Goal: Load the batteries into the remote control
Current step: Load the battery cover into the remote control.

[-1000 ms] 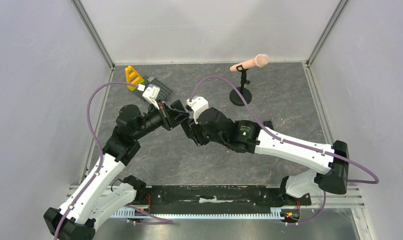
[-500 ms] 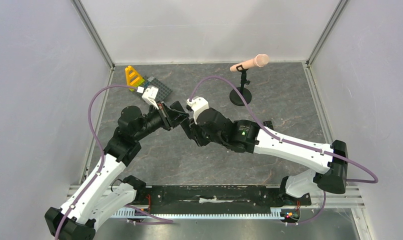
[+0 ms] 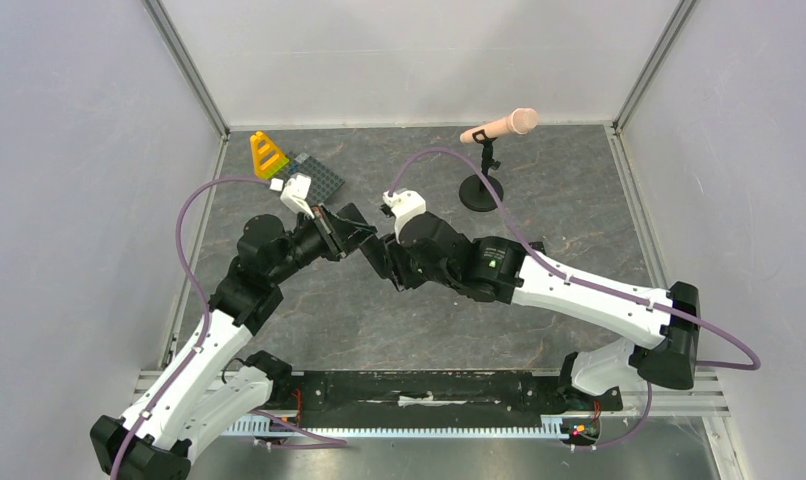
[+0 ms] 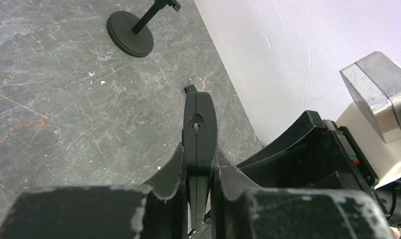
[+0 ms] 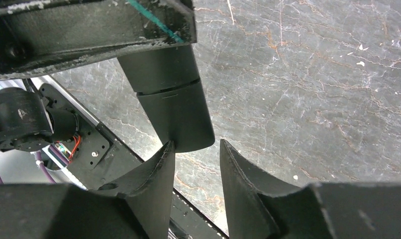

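1. Remote control (image 4: 199,119): slim black bar, raised clear of the counter (image 3: 579,200) above its middle. It is clamped edge-on in the left pincer (image 4: 197,154) and projects past the fingertips. A seam crosses its plain matt face in the right wrist view.
2. Left pincer: closed narrow on the remote control's broad faces, reaching towards the right arm.
3. Right pincer (image 5: 196,144): fingers parted to a narrow gap and gripping nothing. The remote control's free end sits just at the fingertips.
4. Microphone (image 3: 499,125): peach-coloured, tilted on a black stand (image 3: 481,192) with a round base, at the counter's far right.
5. Yellow triangular piece (image 3: 267,153): far left corner, just beside a grey studded plate (image 3: 317,178).
6. Counter: grey, marbled, walled in white.
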